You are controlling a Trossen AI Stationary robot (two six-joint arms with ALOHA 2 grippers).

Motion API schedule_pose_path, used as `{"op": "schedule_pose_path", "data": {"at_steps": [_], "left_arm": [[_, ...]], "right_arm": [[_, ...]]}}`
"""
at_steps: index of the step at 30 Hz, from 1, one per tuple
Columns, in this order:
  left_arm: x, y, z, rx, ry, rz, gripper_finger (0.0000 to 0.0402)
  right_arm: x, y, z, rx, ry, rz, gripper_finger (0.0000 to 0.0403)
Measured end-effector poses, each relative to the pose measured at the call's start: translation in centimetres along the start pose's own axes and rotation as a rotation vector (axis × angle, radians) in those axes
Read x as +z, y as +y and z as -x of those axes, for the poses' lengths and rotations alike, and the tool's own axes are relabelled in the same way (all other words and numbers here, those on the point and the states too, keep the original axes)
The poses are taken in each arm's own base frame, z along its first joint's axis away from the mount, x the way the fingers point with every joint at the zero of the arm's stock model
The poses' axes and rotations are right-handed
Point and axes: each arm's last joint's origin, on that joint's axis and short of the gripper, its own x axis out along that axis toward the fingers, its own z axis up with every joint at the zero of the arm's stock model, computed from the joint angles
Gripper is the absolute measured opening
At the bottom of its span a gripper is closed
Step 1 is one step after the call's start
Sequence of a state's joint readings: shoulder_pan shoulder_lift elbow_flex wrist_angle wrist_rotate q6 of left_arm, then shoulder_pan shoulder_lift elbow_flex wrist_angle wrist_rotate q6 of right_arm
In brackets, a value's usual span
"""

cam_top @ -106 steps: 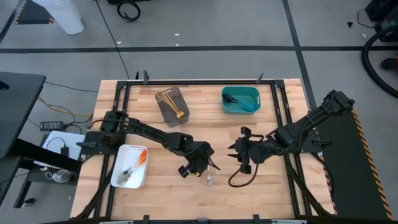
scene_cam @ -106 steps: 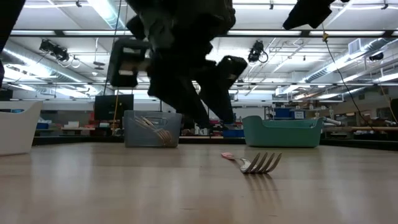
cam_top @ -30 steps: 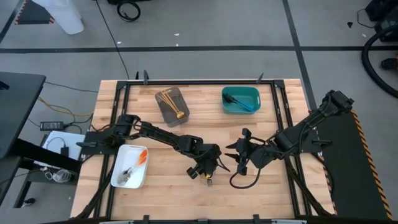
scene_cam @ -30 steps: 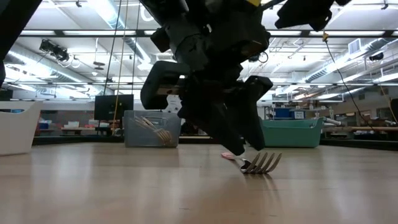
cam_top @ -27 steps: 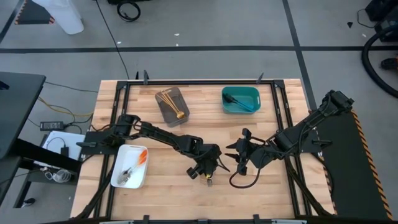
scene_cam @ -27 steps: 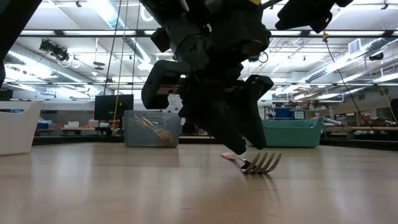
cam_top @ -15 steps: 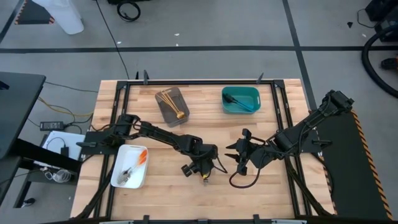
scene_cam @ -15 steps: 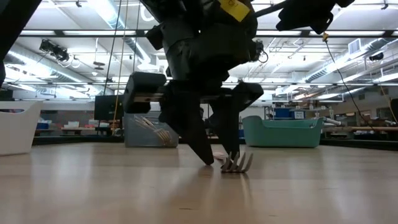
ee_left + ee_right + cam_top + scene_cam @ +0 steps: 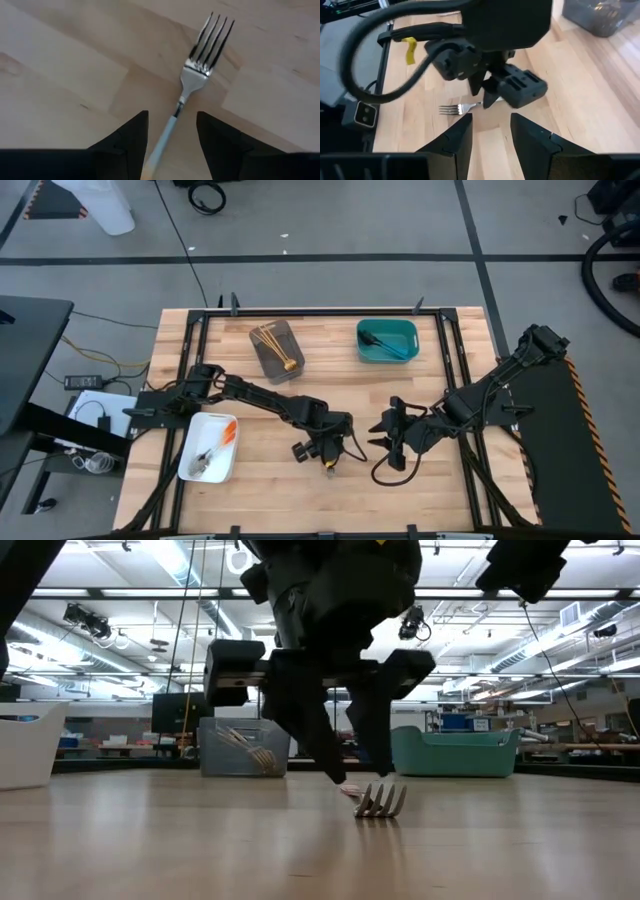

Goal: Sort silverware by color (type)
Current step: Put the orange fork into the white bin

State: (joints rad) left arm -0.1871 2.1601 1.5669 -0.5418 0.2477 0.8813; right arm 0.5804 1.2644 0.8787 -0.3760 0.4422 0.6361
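The left gripper (image 9: 327, 459) stands over the last loose fork (image 9: 192, 82) near the table's (image 9: 260, 480) six o'clock edge, its fingers (image 9: 325, 755) parted and straddling the pale handle without yet pinching it. The fork lies flat on the wood, tines toward the table's front edge. The right gripper (image 9: 390, 442) waits just off at three o'clock, fingers spread and holding nothing.

The risk lies in the pinch: the handle is slim and flat against the board, so fingertips closing a shade too high would likely skate over it or flick the fork away, and the tines could tip up if only the handle's end is caught.

At nine o'clock the white tray (image 9: 192, 468) holds forks with orange handles (image 9: 229, 433); the grey tray (image 9: 292, 338) at eleven holds gold forks (image 9: 272, 342), and the teal tray (image 9: 409, 327) at one holds dark forks (image 9: 385, 344).

From overhead the gripper covers most of the fork. The handle's end is cut off behind the fingers in the wrist view, so its colour cannot be settled. How many pieces sit in each tray is too small to count.
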Motion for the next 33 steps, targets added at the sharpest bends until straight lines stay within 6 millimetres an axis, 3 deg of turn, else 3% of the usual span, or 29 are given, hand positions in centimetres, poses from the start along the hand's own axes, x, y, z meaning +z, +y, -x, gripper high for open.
{"op": "schedule_pose_path", "data": {"at_steps": [13, 23, 33], "left_arm": [[-0.7, -0.4, -0.3, -0.077, 0.016, -0.044, 0.0172], [-1.2, -0.8, -1.4, -0.120, 0.049, -0.042, 0.0103], [0.2, -0.3, 0.3, 0.009, 0.032, -0.050, 0.0076]], "right_arm": [[0.2, -0.1, 0.0, -0.059, -0.055, -0.001, 0.0144], [0.3, 0.0, 0.0, -0.043, -0.060, -0.009, 0.0144], [0.2, 0.1, 0.1, -0.037, -0.056, 0.002, 0.0144]]}}
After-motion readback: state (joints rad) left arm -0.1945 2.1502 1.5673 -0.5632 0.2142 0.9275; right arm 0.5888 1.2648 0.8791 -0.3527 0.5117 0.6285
